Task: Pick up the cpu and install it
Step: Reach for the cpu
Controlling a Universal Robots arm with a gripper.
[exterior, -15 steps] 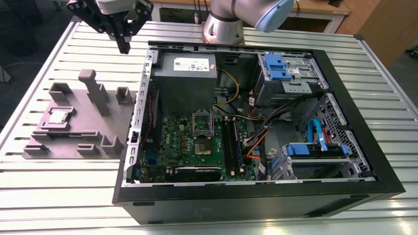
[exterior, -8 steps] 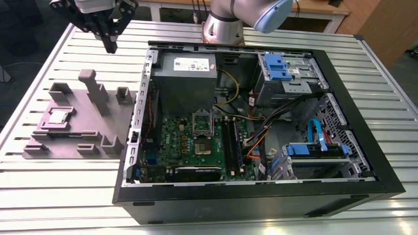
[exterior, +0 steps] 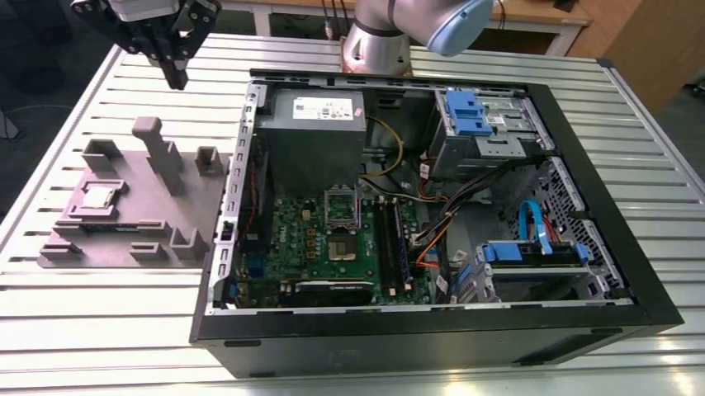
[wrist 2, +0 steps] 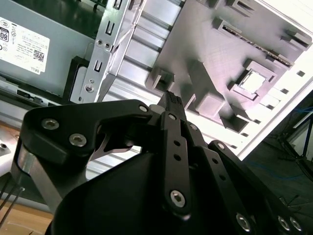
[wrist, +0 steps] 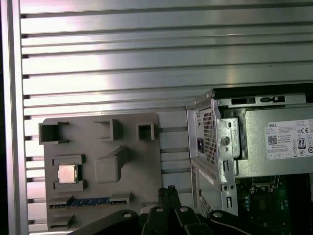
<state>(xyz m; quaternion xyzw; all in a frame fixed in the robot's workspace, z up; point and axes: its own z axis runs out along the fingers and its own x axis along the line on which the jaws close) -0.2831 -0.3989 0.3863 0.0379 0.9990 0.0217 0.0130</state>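
The cpu [exterior: 99, 196] lies in the grey tray [exterior: 138, 213]. The gripper [exterior: 175, 78], pressed together and empty, hangs well apart from it.

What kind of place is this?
Probably a robotics lab bench for PC assembly: an open computer case on a slatted metal table, a grey fixture holding the cpu, and the gripper above.

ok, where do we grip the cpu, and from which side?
Take the cpu by two opposite thin edges, coming straight down from above. It lies flat, metal top up, in a square pocket of the grey fixture, so a sideways approach looks blocked.
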